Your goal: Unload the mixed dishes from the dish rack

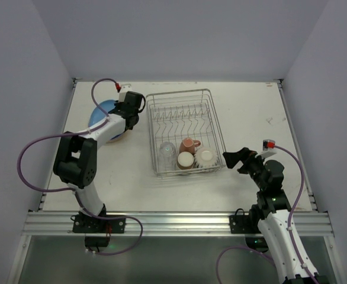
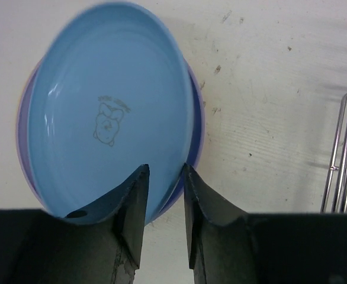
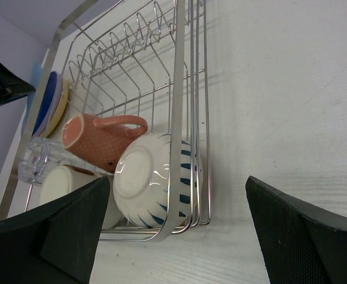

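Flanking the dish rack (image 1: 178, 92), left end effector (image 2: 164, 169) barely parted, right end effector (image 3: 177, 183) gaping

Left arm (image 1: 105, 131), right arm (image 1: 280, 231): white shells, black joint housings. Purple cable (image 1: 19, 161) loops along each. Pincer fingers (image 2: 132, 207) black, wedge-shaped. Red tab (image 1: 119, 86) at wrists.

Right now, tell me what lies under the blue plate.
A purple plate peeks out at the rim beneath the blue plate, and a yellow rim shows below that. Their centres are covered.

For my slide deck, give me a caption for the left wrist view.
Left hand, fingers slightly apart, over the blue plate stacked on the purple plate.
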